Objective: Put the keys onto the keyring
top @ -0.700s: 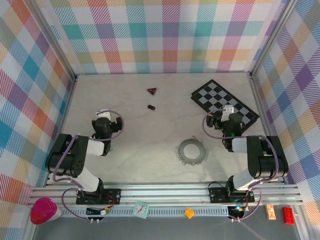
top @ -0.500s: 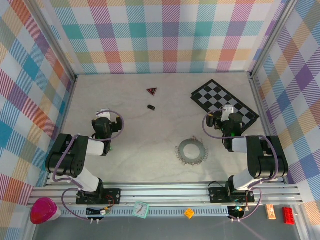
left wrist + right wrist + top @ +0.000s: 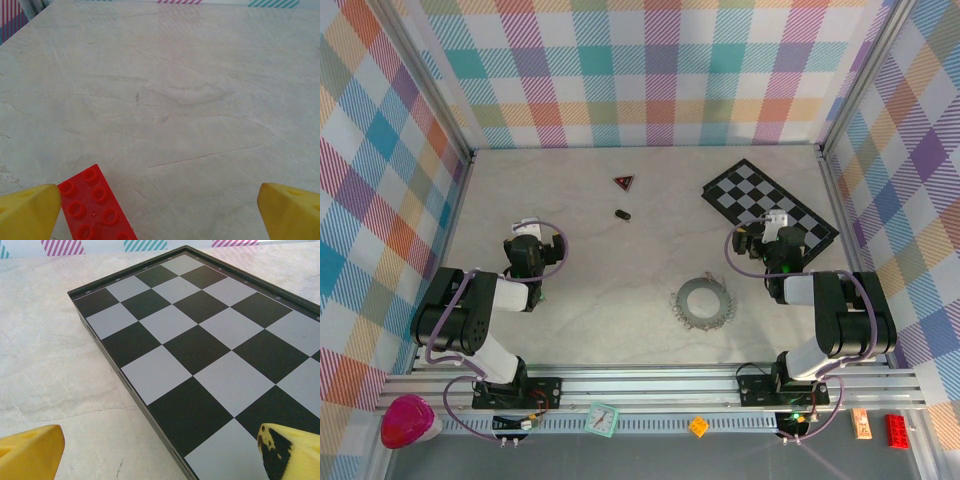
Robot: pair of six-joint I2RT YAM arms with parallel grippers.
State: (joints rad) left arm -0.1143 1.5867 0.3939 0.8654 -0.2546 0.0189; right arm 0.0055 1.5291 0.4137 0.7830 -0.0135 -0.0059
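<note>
Gaping empty: left fingers [image 3: 27, 212], right fingers [image 3: 30, 450]; chessboard [image 3: 200, 340] rim lettering unreadable; keyring [image 3: 705, 303] lying apart.

One keyring [image 3: 705, 304], one chequered board [image 3: 768, 205], one red triangle [image 3: 623, 182] — one black oval piece [image 3: 622, 214]

The black-and-grey left arm [image 3: 470, 318] and its twin, the right arm [image 3: 832, 318], sit folded low, elbows turned outward, wrists pointing away from their bases. The left gripper [image 3: 160, 214] has its yellow fingertips [image 3: 27, 210] spread wide apart, gripping nothing. The right gripper [image 3: 161, 454] stands equally wide, likewise empty.
</note>
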